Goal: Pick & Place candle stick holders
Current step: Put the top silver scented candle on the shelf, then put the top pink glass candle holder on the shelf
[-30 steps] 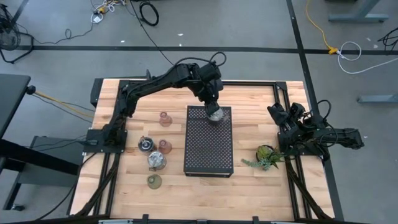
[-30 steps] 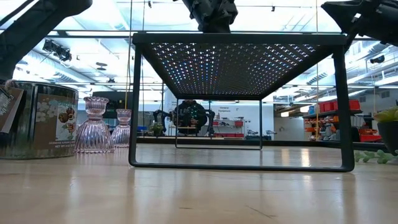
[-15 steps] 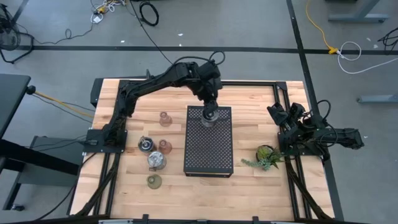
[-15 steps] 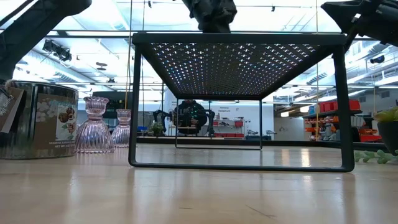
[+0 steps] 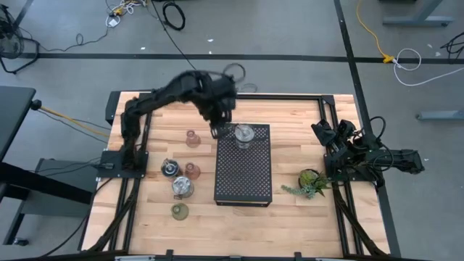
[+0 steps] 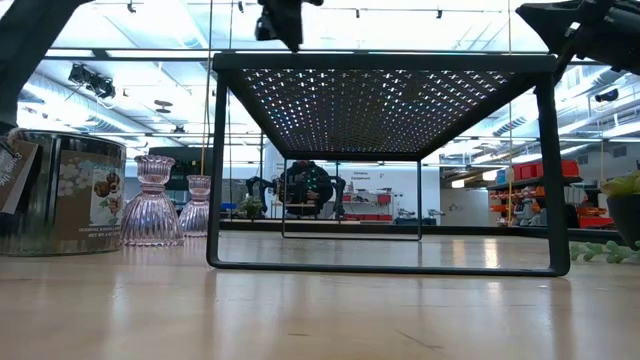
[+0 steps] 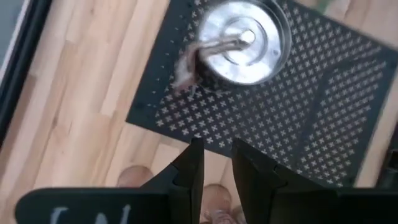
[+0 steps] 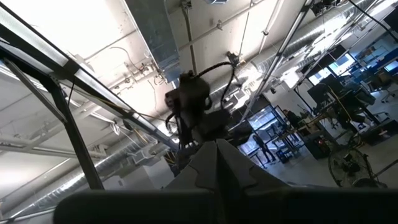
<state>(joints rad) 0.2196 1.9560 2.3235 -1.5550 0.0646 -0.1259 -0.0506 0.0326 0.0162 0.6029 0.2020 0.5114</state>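
Note:
A wide silvery candle stick holder (image 5: pixel 244 134) stands on its base at the far end of the black perforated stand (image 5: pixel 243 177); it also shows in the left wrist view (image 7: pixel 245 40). My left gripper (image 5: pixel 216 127) hovers open and empty just beyond the stand's left edge, fingers (image 7: pixel 196 163) pointing down. On the table left of the stand are two pink holders (image 5: pixel 192 138) (image 5: pixel 192 170), two silvery ones (image 5: pixel 170 168) (image 5: pixel 182 187) and an olive one (image 5: pixel 180 211). My right gripper (image 8: pixel 214 146) is shut, parked at the table's right edge (image 5: pixel 362 156).
A small green potted plant (image 5: pixel 312 181) sits right of the stand near my right arm. In the low view the stand (image 6: pixel 385 160) fills the middle, with a silvery holder (image 6: pixel 60 190) and the two pink holders (image 6: pixel 152 205) to its left.
My left gripper has let go of the silvery holder and moved toward the table's left edge, off the stand. The holder stays standing at the stand's far end, now uncovered.

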